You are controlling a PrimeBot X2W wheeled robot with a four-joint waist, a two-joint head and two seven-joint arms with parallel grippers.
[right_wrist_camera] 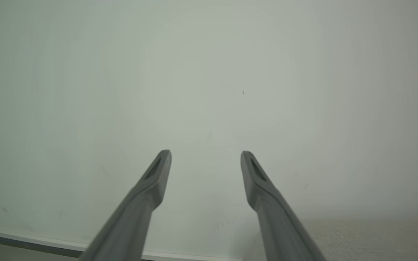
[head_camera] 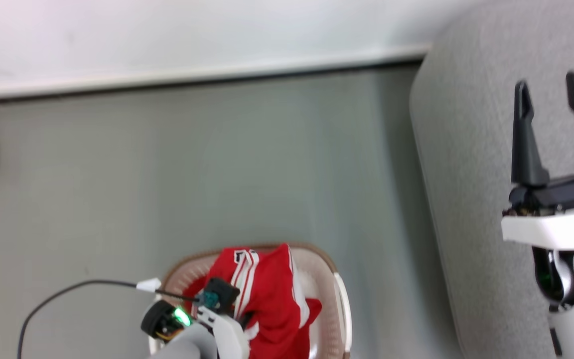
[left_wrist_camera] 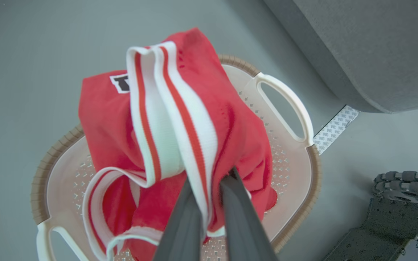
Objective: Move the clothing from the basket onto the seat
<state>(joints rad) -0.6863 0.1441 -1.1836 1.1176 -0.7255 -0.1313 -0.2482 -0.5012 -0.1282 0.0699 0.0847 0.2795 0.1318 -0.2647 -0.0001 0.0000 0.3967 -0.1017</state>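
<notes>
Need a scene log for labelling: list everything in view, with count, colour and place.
clothing: one bunch, garment count unclear, red with white stripes, pulled up from the basket
basket: one, cream with brown rim, on the floor beside the seat
seat: one, grey, right of the basket in the head view
tape strip: one, white patterned, on the floor at the seat's edge
floor: grey-green
wall: white, beyond the floor
left hand: one, dark fingers, shut on the clothing
right hand: one, dark fingers, open, before the seat
</notes>
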